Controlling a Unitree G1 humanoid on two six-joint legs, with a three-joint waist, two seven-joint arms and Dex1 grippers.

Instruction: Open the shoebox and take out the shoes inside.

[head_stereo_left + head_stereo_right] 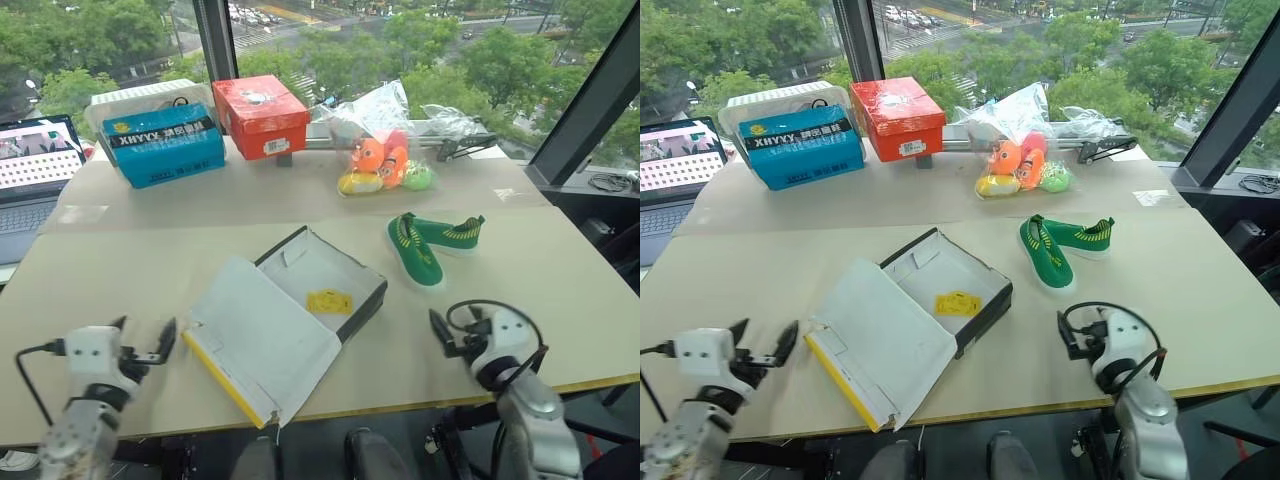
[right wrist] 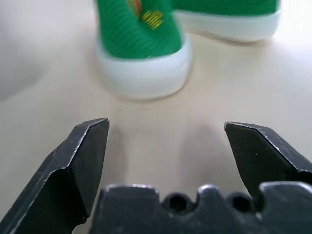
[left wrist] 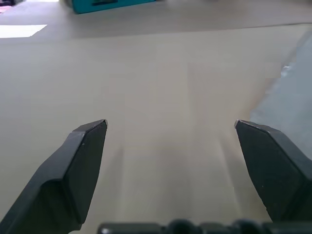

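Note:
The shoebox [image 1: 366,308] lies open at the middle of the table, dark-sided and white inside, with a small yellow tag [image 1: 329,301] on its floor. Its lid [image 1: 262,345] is folded out flat toward the front edge, white side up with a yellow rim. The two green shoes [image 1: 414,252] with yellow stripes sit on the table to the right of the box, and one white-soled shoe [image 2: 141,46] shows just ahead of my right gripper [image 2: 166,125], which is open and empty. My left gripper [image 1: 145,335] hovers left of the lid, also open and empty.
Along the back stand a blue box [image 1: 165,145], a red box [image 1: 260,115] and a clear bag of orange and green toys [image 1: 385,160]. A laptop [image 1: 35,165] sits at the far left. The table's front edge [image 1: 400,408] runs just behind both grippers.

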